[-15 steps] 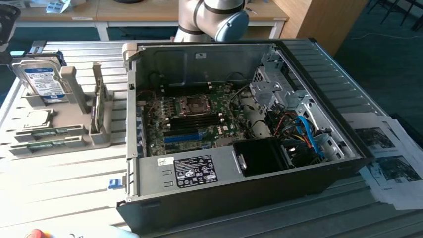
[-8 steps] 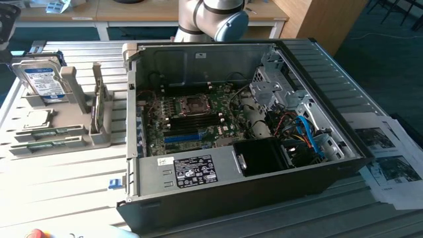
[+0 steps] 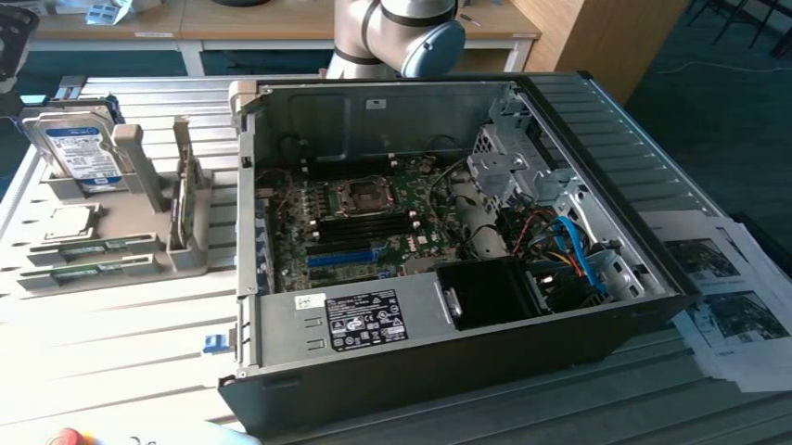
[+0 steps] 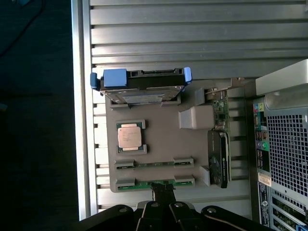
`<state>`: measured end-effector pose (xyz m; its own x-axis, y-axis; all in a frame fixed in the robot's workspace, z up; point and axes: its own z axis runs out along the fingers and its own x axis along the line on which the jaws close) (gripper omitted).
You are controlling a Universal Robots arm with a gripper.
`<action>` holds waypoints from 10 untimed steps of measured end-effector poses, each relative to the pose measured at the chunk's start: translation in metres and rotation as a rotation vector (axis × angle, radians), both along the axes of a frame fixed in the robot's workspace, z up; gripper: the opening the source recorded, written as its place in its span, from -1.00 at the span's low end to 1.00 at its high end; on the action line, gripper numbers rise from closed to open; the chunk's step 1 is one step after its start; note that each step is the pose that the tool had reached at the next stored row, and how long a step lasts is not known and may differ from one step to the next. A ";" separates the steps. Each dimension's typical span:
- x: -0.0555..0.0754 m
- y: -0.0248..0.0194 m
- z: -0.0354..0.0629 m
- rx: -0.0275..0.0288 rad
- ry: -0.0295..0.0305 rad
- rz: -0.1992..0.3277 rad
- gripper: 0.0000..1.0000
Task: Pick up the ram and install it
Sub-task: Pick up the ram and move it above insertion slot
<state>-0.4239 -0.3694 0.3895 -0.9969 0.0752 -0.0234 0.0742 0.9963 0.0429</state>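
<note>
We see the claw (image 4: pixel 163 191) with its two dark fingers pressed together and nothing between them. In the wrist view its tip lines up over the middle of the ram (image 4: pixel 144 184), though we cannot tell whether it touches it. The ram (image 3: pixel 74 274) lies lengthwise in end clips along the edge of the grey tray (image 4: pixel 163 139) farthest from the hard drive (image 4: pixel 139 84). A second green stick (image 4: pixel 154 163) sits parallel just beside it, and between that stick and the drive rests a square processor (image 4: pixel 131 136). In the exterior view the tray (image 3: pixel 130 246) stands on the slatted bench (image 3: pixel 111 352) at that view's left. The silver-and-blue hard drive (image 3: pixel 81 148) is upright at the tray's far end, and the processor (image 3: pixel 69 222) is near it. The open computer case (image 3: pixel 470 232) lies on its side beside the tray, showing the motherboard with a long blue slot (image 3: pixel 340 258). The robot arm (image 3: pixel 396 37) rises behind the case, and printed papers (image 3: pixel 730 306) lie at the exterior view's right.
</note>
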 end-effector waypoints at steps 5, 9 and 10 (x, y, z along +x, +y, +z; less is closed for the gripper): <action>0.000 0.0000 0.0000 0.0000 -0.0001 0.000 -0.80; 0.000 0.0000 0.0000 0.0000 -0.0001 0.006 -0.80; 0.000 0.0000 0.0000 0.0000 0.0000 0.013 -0.80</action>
